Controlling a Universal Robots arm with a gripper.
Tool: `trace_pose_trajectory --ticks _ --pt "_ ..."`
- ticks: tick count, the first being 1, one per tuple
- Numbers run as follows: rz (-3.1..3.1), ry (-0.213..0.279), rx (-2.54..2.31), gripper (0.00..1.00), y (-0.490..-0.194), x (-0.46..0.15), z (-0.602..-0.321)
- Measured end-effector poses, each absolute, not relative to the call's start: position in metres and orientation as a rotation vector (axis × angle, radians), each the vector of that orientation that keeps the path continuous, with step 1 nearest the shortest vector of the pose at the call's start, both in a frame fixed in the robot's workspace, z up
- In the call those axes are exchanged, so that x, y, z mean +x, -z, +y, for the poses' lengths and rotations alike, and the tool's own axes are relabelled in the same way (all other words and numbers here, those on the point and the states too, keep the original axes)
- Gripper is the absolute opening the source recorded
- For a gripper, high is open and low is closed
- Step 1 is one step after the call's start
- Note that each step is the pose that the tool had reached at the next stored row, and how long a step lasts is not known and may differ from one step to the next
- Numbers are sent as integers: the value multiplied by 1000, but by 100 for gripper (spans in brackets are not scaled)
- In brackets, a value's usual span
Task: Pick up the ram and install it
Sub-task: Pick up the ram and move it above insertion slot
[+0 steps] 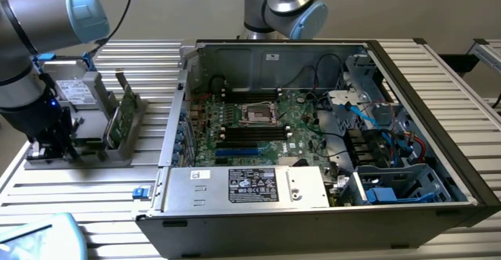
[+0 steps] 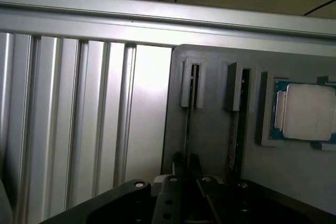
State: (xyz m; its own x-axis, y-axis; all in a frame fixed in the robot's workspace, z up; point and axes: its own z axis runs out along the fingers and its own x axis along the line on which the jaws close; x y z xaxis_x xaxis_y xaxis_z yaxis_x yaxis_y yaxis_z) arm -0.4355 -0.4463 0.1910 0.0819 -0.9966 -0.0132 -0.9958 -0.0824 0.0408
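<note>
A thin ram (image 2: 188,124) stands on edge in a slot of the grey holder (image 2: 210,129). Its top edge runs between my gripper's (image 2: 186,163) dark fingers (image 2: 177,165), which are shut on it. A second ram stick (image 2: 237,129) sits in the neighbouring slot. In the exterior view my gripper (image 1: 53,148) is down at the holder's (image 1: 86,154) end on the exterior view's left. Green boards (image 1: 116,119) stand upright further along the holder.
A square silver processor chip (image 2: 308,111) lies in the holder beside the slots. The open computer case (image 1: 461,154) sits on the exterior view's right, its motherboard (image 1: 259,125) and black memory slots (image 1: 250,134) exposed. A second arm (image 1: 282,4) stands behind the case.
</note>
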Motion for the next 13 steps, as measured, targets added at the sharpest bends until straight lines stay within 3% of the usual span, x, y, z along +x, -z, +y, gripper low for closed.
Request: trace_pose_trajectory --ticks 13 --pt "-2114 59 2295 14 -216 -435 -446"
